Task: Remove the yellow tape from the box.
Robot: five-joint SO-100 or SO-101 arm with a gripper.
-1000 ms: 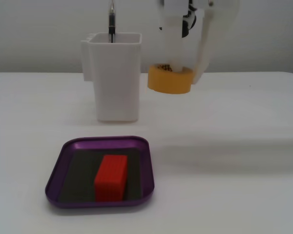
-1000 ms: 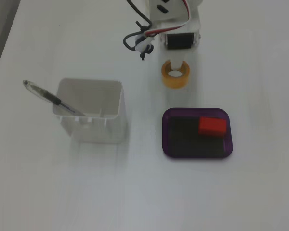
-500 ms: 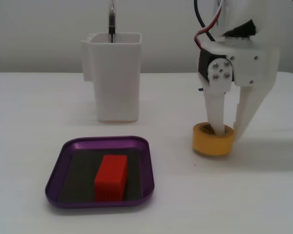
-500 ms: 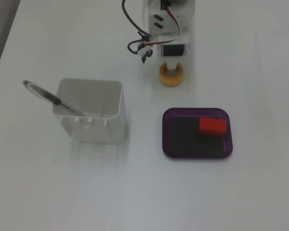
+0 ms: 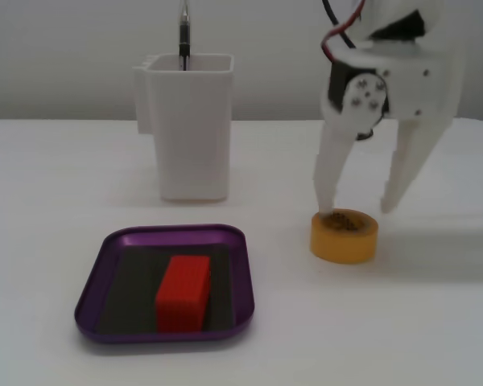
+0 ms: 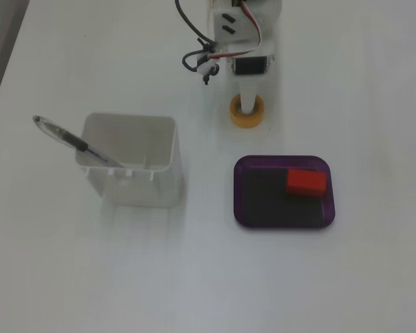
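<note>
The yellow tape (image 5: pixel 344 236) is sitting flat on the white table (image 5: pixel 56 201), outside the box (image 5: pixel 92 281) and just to its right in a fixed view, clear of the purple rim. So the removal itself is looking done, in my judgement.

The gripper (image 5: pixel 358 205) is hanging over the roll with its 2 fingers spread. 1 fingertip is dipping into or right at the dark core; the other is standing outside the ring, apart from it. Nothing is being squeezed: the jaws are parted and the tape is resting on its own weight. Whether the inner finger is touching the core wall is hard to tell at this resolution.

In a fixed view from above, the tape (image 6: pixel 247 112) is lying directly under the arm, between the arm's base and the box (image 6: pixel 244 208).

The red block (image 5: pixel 183 293) is lying alone on the tray's dark floor. Behind, the white container (image 5: pixel 185 129) is holding 1 pen (image 6: pixel 69 139), well apart from the work.
</note>
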